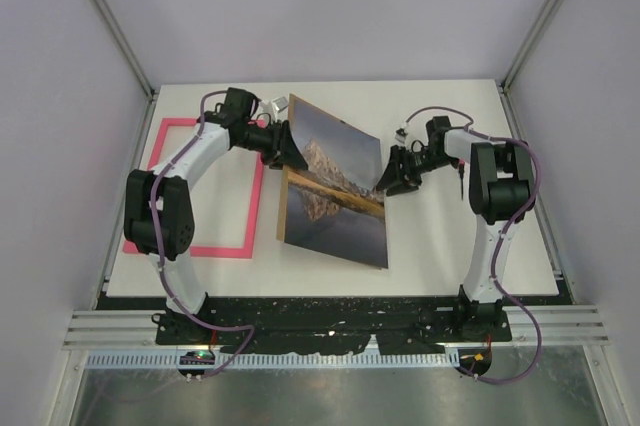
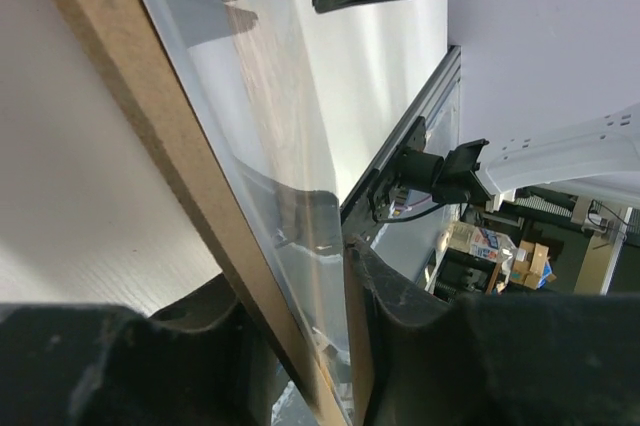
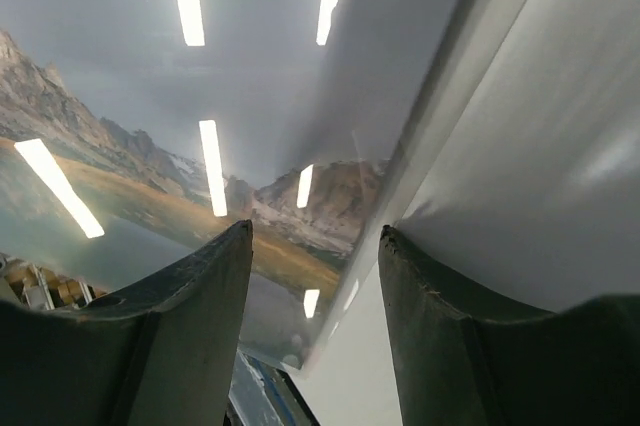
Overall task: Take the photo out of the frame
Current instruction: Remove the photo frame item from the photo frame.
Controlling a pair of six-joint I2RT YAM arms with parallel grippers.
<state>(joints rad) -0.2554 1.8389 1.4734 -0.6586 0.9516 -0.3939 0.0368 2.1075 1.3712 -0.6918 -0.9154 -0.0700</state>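
The left gripper (image 2: 290, 266) is clamped on the left long edge of the photo (image 1: 335, 146) and its brown backing board (image 2: 160, 116), tilted up at mid-table just right of the empty frame (image 1: 215, 249), while the right gripper (image 3: 315, 236) stands with jaws apart at the opposite edge.

No word, number or brand can be read in any view. In the left wrist view, the small printed cardboard cartons (image 2: 486, 243) at about four o'clock bear blue and white markings (too blurred to make out). In the overhead view, the little white tag (image 1: 275, 104) at eleven o'clock and the tiny coloured sticker (image 1: 200, 356) at seven o'clock, on the white slotted strip (image 1: 320, 359), are too small to decipher.
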